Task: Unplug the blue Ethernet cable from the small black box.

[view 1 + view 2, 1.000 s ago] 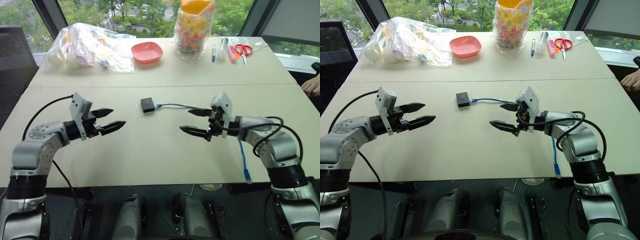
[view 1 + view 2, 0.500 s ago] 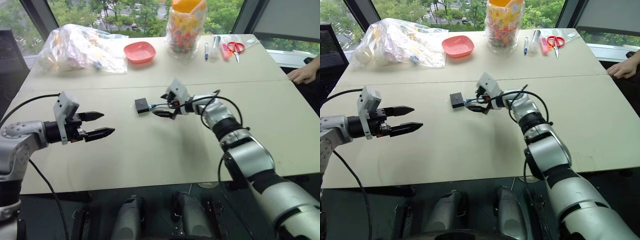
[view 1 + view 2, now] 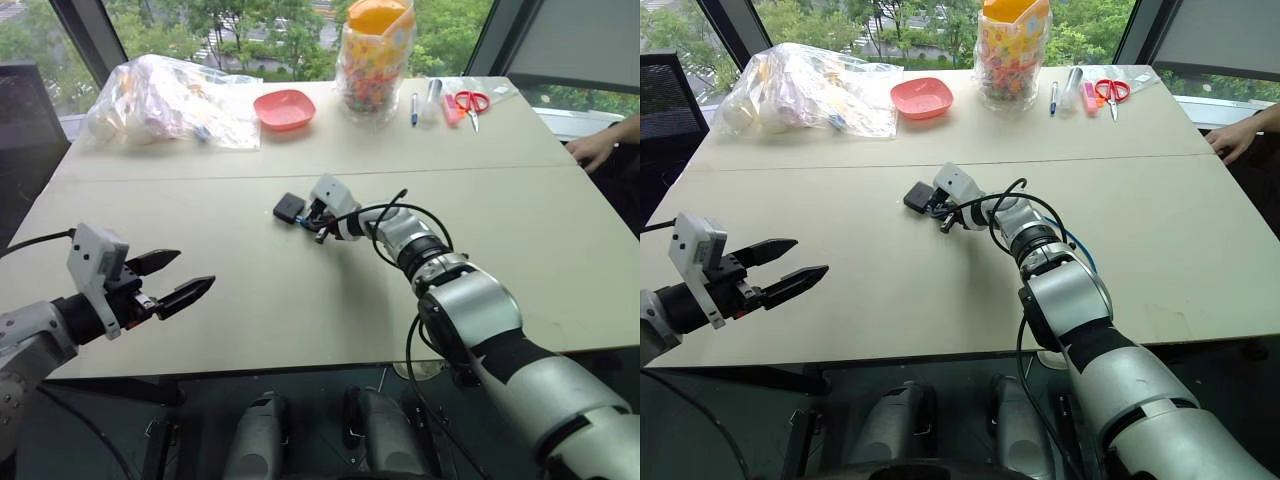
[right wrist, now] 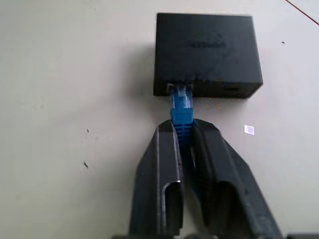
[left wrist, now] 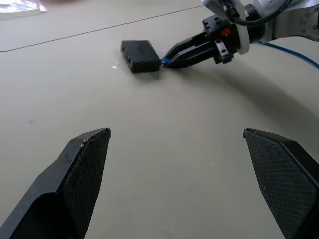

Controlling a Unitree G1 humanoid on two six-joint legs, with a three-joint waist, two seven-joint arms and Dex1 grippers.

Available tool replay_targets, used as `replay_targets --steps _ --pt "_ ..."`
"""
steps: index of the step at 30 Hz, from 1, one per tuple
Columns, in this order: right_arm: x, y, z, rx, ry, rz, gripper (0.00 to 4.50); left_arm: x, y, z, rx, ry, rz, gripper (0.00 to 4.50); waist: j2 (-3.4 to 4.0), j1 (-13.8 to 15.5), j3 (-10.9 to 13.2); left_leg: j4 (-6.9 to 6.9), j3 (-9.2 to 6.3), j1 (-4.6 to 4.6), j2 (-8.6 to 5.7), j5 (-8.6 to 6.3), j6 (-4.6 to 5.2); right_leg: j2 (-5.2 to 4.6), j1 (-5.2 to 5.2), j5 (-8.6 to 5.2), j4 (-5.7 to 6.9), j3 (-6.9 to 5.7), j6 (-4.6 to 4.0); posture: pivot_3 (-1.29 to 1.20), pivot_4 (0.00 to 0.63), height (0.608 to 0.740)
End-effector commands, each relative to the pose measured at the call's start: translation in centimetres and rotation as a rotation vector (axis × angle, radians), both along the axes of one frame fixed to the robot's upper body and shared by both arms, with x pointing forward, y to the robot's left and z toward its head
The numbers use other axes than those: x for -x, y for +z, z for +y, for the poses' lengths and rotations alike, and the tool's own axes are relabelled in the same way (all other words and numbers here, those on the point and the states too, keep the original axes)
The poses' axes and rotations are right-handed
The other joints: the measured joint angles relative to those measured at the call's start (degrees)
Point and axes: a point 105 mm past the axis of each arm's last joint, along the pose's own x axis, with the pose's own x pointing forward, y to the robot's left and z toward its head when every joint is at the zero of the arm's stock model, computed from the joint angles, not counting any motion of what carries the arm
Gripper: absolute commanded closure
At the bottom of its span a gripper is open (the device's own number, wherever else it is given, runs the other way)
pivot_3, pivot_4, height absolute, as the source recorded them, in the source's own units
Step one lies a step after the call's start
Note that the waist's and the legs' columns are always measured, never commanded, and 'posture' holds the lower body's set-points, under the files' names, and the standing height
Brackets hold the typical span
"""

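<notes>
The small black box (image 4: pixel 207 52) lies flat on the beige table, also seen as the box (image 3: pixel 289 207) near the table's middle. The blue Ethernet cable (image 4: pixel 180 112) is plugged into the box's side port, its plug end still seated. My right gripper (image 4: pixel 183 142) is shut on the blue cable just behind the plug, fingertips a short way from the box; it shows in the head view as the right gripper (image 3: pixel 316 222). My left gripper (image 3: pixel 172 280) hangs open at the near left, far from the box, nothing between its fingers (image 5: pixel 82 164).
At the far edge stand a clear bag of items (image 3: pixel 170 100), a pink bowl (image 3: pixel 284 108), a jar of colourful pieces (image 3: pixel 375 60), pens and red scissors (image 3: pixel 468 100). A person's hand (image 3: pixel 592 148) rests at the table's right edge. A seam crosses the table (image 3: pixel 150 330).
My right arm reached forward and left to the box, and its gripper went from open to shut on the blue cable. The left gripper drew back toward the near left, still open.
</notes>
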Motion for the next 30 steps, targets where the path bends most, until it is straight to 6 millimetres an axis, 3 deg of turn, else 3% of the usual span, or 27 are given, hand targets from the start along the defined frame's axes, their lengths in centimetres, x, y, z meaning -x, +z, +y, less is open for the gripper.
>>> replay_targets --steps 1,6,9,12,17,21,30 --pt "-0.3 0.5 -0.1 0.021 0.002 -0.064 4.44 -1.8 1.2 0.3 0.003 -0.025 -0.048 0.01 0.0 0.0 0.0 0.0 0.01 -0.04 0.0 0.0 0.0 0.01 -0.06 0.0 0.0 0.0 0.0 0.0 0.15 0.74" --pt "-1.7 5.1 -0.4 0.108 0.045 -0.44 4.44 -6.6 3.1 0.5 0.195 -0.081 -0.066 0.01 -0.01 0.2 0.0 0.0 0.06 -0.27 -0.12 0.17 0.12 0.04 -0.31 0.03 0.13 0.01 0.01 0.0 0.15 0.74" --pt "-1.3 8.7 -0.6 0.068 0.11 -0.659 4.44 -10.1 4.0 -0.2 0.279 -0.138 -0.063 0.01 -0.03 0.3 0.1 -0.02 0.14 -0.33 -0.17 0.17 0.13 0.03 -0.34 0.14 0.12 0.05 0.21 0.0 0.15 0.74" --pt "-0.6 10.8 -0.9 0.061 0.152 -0.803 4.44 -12.8 4.7 -1.4 0.313 -0.186 -0.068 0.01 -0.11 0.0 0.1 -0.03 0.24 -0.43 -0.23 0.19 0.13 0.1 -0.36 0.17 0.11 0.03 0.34 0.0 0.15 0.74" --pt "0.9 12.1 -1.0 0.069 0.232 -0.951 4.44 -15.8 6.6 -4.4 0.384 -0.306 -0.086 0.01 -0.15 -0.3 0.1 -0.04 0.35 -0.36 -0.2 0.19 0.13 0.17 -0.38 0.15 0.19 0.08 0.42 0.0 0.15 0.74" --pt "1.3 11.6 -1.5 0.109 0.245 -0.988 4.44 -16.4 7.0 -7.3 0.392 -0.44 -0.069 0.01 -0.15 -0.3 0.1 -0.03 0.37 -0.34 -0.17 0.2 0.13 0.21 -0.39 0.15 0.19 0.11 0.42 0.0 0.15 0.74" --pt "1.8 12.5 -1.7 0.141 0.247 -1.084 4.44 -17.2 7.4 -9.1 0.478 -0.493 -0.038 0.01 -0.16 -0.3 0.1 -0.02 0.42 -0.3 -0.16 0.2 0.14 0.22 -0.44 0.14 0.3 0.2 0.42 0.0 0.15 0.74"
